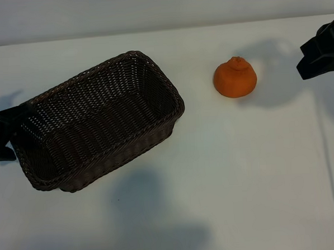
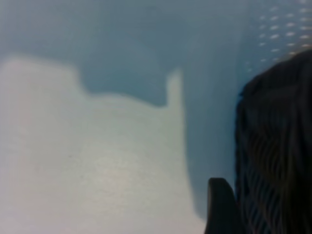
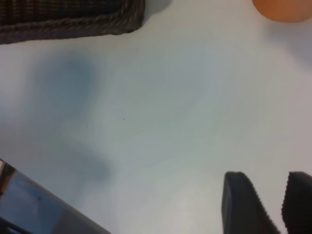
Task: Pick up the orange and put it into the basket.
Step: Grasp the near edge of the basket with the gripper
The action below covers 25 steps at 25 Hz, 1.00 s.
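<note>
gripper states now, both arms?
Left gripper: open, empty, at the basket's end.
Right gripper: fingers apart, holding nothing, away from the orange.

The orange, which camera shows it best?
The exterior view: the whole orange sits on the white table, knob up, apart from the wicker basket. The right wrist view catches only a sliver of it at the frame edge. The left wrist view doesn't show it.

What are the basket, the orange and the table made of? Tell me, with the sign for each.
Basket: looks like dark brown woven wicker, matte; fine crossing strands and a braided rim show.
Orange: real fruit by its look, with dull skin and a knob on top; it could be a replica.
Table: smooth white surface, faintly glossy; material unclear.
</note>
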{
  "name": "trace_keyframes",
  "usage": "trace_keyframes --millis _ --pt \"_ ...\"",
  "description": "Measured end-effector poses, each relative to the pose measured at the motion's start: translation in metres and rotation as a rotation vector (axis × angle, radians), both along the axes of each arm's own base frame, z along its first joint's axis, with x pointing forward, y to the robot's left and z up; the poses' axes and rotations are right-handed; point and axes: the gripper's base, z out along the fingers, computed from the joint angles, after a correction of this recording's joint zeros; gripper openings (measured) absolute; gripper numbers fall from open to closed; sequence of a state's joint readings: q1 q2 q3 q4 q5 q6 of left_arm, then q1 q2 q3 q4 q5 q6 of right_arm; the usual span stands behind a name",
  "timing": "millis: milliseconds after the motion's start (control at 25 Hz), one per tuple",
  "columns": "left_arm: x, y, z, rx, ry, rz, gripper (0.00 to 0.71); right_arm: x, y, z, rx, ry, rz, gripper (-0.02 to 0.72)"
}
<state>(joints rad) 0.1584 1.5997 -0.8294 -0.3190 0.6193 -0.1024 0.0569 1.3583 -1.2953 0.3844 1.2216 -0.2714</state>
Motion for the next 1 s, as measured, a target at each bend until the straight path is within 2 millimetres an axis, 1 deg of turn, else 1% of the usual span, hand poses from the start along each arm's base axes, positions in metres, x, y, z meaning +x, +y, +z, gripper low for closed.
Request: trace_keyframes --millis 400,520,640,760,800,840,880,920,960,1000 --pt "0.002 -0.001 0.0 -0.009 -0.023 0.011 0.454 0.0 0.0 0.0 0.0 0.001 0.0 0.246" --pt "0.004 0.0 -0.008 -0.014 -0.005 0.013 0.454 0.0 0.0 0.0 0.0 0.001 0.0 0.246" --pt "0.007 0.0 -0.023 -0.02 0.043 0.014 0.454 0.0 0.0 0.0 0.0 0.001 0.0 0.246" --pt "0.009 0.001 -0.029 -0.017 0.047 0.02 0.449 0.0 0.0 0.0 0.0 0.001 0.0 0.246" --pt "0.009 0.001 -0.029 -0.017 0.045 0.021 0.433 0.0 0.0 0.0 0.0 0.001 0.0 0.246" --pt "0.009 0.001 -0.029 -0.018 0.044 0.023 0.397 0.0 0.0 0.0 0.0 0.001 0.0 0.246" --pt "0.009 0.001 -0.029 -0.019 0.043 0.024 0.347 0.0 0.0 0.0 0.0 0.001 0.0 0.246" --pt "0.009 0.001 -0.029 -0.021 0.044 0.024 0.264 0.0 0.0 0.0 0.0 0.001 0.0 0.246" --pt "0.009 0.0 -0.029 -0.022 0.045 0.021 0.164 0.0 0.0 0.0 0.0 0.001 0.0 0.246" --pt "0.009 0.0 -0.029 -0.025 0.044 0.021 0.152 0.0 0.0 0.0 0.0 0.001 0.0 0.246"
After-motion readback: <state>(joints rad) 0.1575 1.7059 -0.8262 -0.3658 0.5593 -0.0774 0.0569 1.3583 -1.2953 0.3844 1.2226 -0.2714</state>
